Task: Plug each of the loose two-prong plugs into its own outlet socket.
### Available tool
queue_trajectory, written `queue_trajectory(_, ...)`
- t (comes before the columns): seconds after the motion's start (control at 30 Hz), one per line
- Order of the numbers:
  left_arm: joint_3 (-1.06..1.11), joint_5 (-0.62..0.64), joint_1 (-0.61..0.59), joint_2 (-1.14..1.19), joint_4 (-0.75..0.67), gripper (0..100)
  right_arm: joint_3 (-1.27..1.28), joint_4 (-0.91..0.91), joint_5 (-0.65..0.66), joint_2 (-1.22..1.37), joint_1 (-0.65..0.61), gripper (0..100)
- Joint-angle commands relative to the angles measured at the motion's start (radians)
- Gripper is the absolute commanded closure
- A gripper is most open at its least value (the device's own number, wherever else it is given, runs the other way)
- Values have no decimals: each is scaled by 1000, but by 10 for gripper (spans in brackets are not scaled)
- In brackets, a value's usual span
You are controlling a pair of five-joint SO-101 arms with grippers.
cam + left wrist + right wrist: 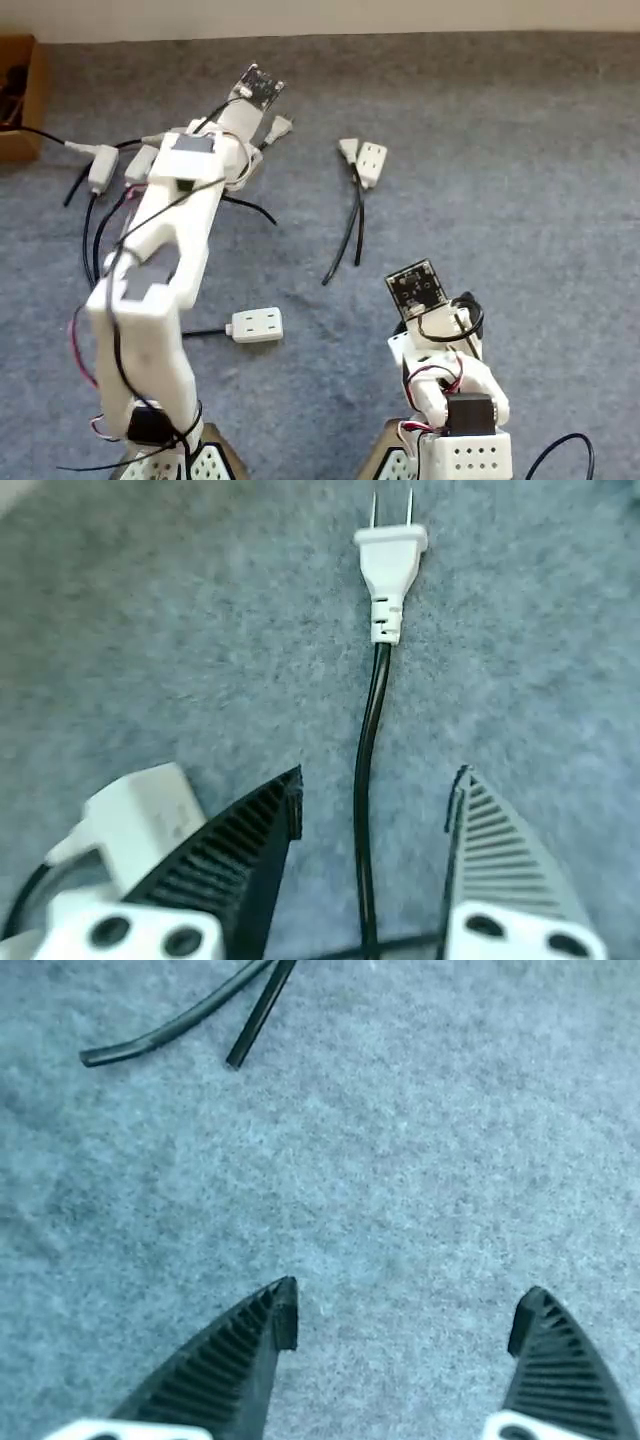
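My left pincer is about half open, gripping nothing, over the grey tabletop. Nearest thing is the black cord, running straight thru the gap betw. my fingers and touching neither, as far as I can tell. Just beside the outer face of one finger sits a white block w/ its own lead. It's prob. one of the outlets, but its face is hidden, so can't confirm. Farther ahead on the same line lies the plug, clear of the fingertips.

Orientation: the plug's long axis runs along my reach, in line w/ the gap. The prongs point away from me, cord end toward me. Both prongs show side by side, so I judge it's lying flat on a broad face.

Handling, my est.: light, w/ a hard, smooth moulded body, so it could slip or twist if pinched off-centre. The prongs are thin and bendable, so keep off them. The cord is limp but springy, and it'll drag and steer the plug. Best hold is across the widest part of the body, just behind the prongs and ahead of the ribbed collar, not on the cord.

My right pincer is fully open, empty, above bare tabletop. Two black cord ends lie well ahead of it. From above, a socket lies well behind my left pincer, beside that arm.
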Motion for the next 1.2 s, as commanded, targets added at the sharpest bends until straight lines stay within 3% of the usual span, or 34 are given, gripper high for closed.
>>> queue_trajectory(0.0, -355, 9, -31, 194, 138, 778, 140, -15, 14, -16, -10, 666)
queue_trajectory(0.23, -808, 11, -76, 501, 358, 786, 140, -15, 14, -16, -12, 666)
queue_trajectory(0.4, -1050, 6, -67, 642, 509, 998, 140, -15, 14, -16, -12, 666)
queue_trajectory(0.63, -1216, -71, -13, 768, 684, 996, 140, -15, 14, -16, -12, 666)
queue_trajectory(0.87, -1385, -35, -15, 756, 767, 996, 140, -15, 14, -16, -12, 666)
queue_trajectory(1.17, -1319, -74, 88, 395, 1002, 996, 140, -15, 14, -16, -12, 666)
